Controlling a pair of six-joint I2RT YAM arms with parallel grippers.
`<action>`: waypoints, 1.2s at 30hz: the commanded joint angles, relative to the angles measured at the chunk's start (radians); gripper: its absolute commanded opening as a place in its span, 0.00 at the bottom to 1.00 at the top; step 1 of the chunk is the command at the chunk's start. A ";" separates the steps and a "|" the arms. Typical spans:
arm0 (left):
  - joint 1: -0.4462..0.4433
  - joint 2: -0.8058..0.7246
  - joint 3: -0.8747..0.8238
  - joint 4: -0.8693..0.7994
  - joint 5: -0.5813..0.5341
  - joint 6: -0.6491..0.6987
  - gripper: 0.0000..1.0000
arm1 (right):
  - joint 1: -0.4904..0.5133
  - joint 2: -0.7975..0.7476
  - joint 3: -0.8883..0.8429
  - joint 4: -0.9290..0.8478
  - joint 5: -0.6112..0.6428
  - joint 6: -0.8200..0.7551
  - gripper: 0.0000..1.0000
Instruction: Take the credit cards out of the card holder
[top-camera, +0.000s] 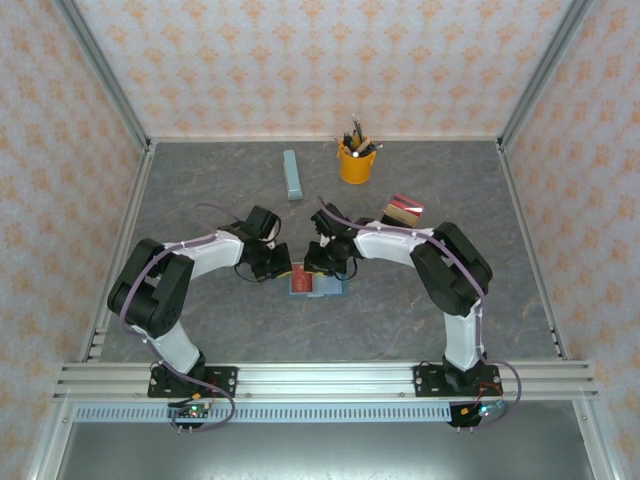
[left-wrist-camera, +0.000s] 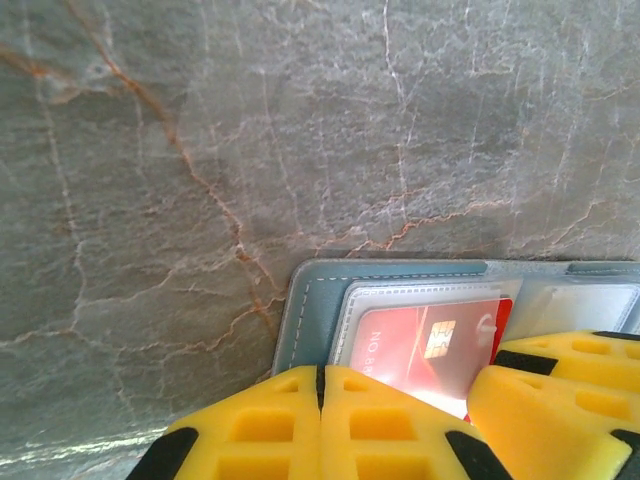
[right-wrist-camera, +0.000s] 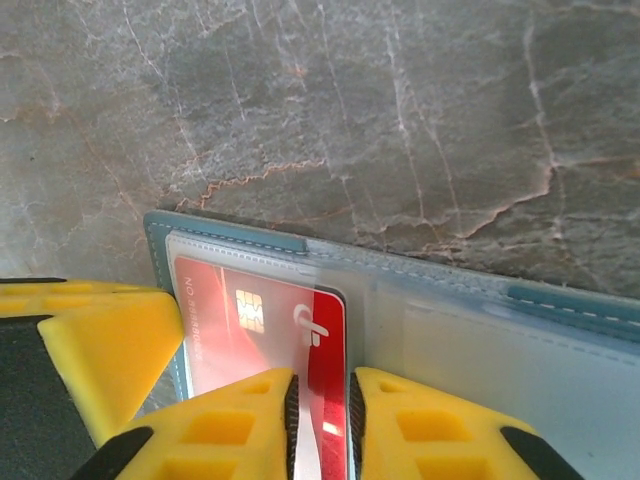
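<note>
Extraction of the red card (right-wrist-camera: 255, 320) is the step I am on. Its card holder (top-camera: 330, 287) lies open and flat at the centre of the table (top-camera: 200, 190), with both grippers meeting over it. In the right wrist view the right gripper (right-wrist-camera: 320, 425) has its jaws drawn narrow on the card's free edge, which runs up between the two pads. I judge it still closing, not yet a pinch on the card, and I cannot tell whether the clear pocket film will be caught too. The left gripper (left-wrist-camera: 320, 420) has its jaws nearly together, most likely with something thin between them, tips at the holder's 9 o'clock half, just beside the card pocket. I read it as a hold-down, though contact is hidden under the pads. Other credit cards (top-camera: 403, 210), red and tan, lie at 2 o'clock of the holder, well apart from it.

To do this well I would pull along the pocket towards its open mouth, low and level, so the card slides instead of bending. The left tips should press on the holder's cover, not on the card, or friction will drag the whole holder along. If the holder lifts or shifts, I stop, re-seat the hold-down, then pull again slowly
</note>
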 joint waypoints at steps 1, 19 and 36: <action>-0.008 0.024 -0.028 -0.026 -0.052 0.023 0.06 | -0.005 -0.005 -0.037 0.055 -0.037 0.019 0.19; -0.008 0.012 -0.038 -0.022 -0.052 0.022 0.04 | -0.030 -0.045 -0.102 0.194 -0.125 0.069 0.01; -0.008 -0.061 0.008 -0.046 -0.038 0.047 0.18 | -0.061 -0.130 -0.175 0.170 -0.094 0.064 0.00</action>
